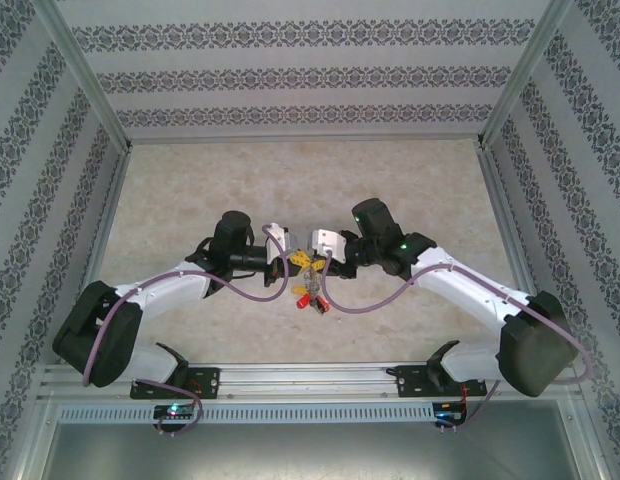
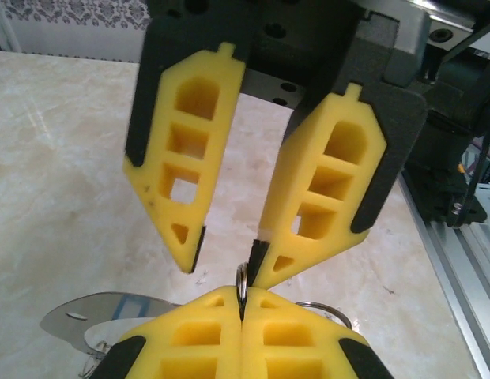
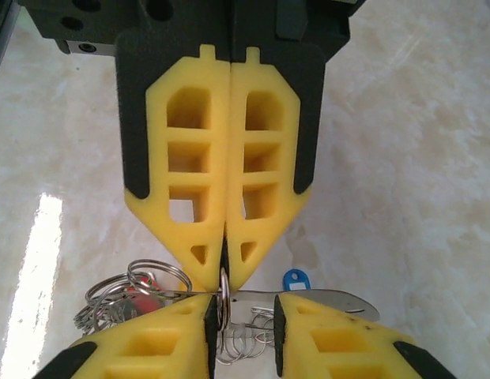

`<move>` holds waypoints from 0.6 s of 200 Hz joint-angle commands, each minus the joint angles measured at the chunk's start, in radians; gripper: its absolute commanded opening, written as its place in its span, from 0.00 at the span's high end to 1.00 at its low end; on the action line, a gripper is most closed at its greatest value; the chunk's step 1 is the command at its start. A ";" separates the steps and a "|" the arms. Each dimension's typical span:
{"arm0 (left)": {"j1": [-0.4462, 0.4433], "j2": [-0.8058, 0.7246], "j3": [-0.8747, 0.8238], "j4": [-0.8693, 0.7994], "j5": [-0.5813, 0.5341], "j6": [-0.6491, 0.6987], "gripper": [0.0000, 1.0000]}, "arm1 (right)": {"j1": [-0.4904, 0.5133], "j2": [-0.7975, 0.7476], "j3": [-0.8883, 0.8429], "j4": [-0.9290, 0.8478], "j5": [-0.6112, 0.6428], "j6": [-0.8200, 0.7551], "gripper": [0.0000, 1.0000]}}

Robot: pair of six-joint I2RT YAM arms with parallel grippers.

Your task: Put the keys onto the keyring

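My left gripper [image 3: 224,280] is shut on a thin metal ring [image 3: 222,304] that stands edge-on, held above the table. My right gripper [image 3: 243,309] faces it tip to tip and is open, the ring lying against one of its pads. From the left wrist, the open right gripper [image 2: 225,268] touches the ring [image 2: 241,280] with its right fingertip, above the shut left gripper [image 2: 242,306]. Keys hang below: a red tag [image 3: 138,298], a blue tag [image 3: 294,279] and several small rings [image 3: 249,339]. A wide flat grey metal piece [image 3: 324,298] runs across; whether it is the keyring, I cannot tell.
Both grippers meet over the middle of the marble-patterned table [image 1: 310,190], the key bunch [image 1: 308,296] dangling beneath them. Patterned walls with aluminium posts [image 1: 90,110] enclose the table. An aluminium rail [image 1: 310,378] with the arm bases runs along the near edge.
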 commanded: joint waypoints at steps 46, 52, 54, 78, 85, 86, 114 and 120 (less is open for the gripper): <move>-0.012 -0.015 -0.065 0.250 -0.024 -0.059 1.00 | -0.032 -0.107 -0.075 0.112 -0.036 0.074 0.79; -0.012 -0.012 -0.064 0.256 -0.018 -0.060 1.00 | -0.032 -0.103 -0.071 0.110 -0.043 0.075 0.79; -0.013 -0.011 -0.063 0.261 -0.017 -0.061 1.00 | -0.032 -0.101 -0.068 0.110 -0.044 0.075 0.79; -0.012 -0.004 -0.064 0.298 0.003 -0.072 1.00 | -0.033 -0.069 -0.042 0.098 -0.051 0.068 0.83; -0.012 -0.003 -0.066 0.310 0.004 -0.078 1.00 | -0.032 -0.060 -0.034 0.090 -0.059 0.065 0.84; -0.012 -0.003 -0.066 0.312 0.004 -0.079 1.00 | -0.032 -0.059 -0.033 0.089 -0.060 0.064 0.84; -0.012 0.005 -0.082 0.368 -0.004 -0.110 1.00 | -0.032 -0.029 -0.019 0.067 -0.062 0.062 0.85; -0.012 0.005 -0.086 0.380 -0.006 -0.117 1.00 | -0.032 -0.029 -0.023 0.070 -0.064 0.064 0.84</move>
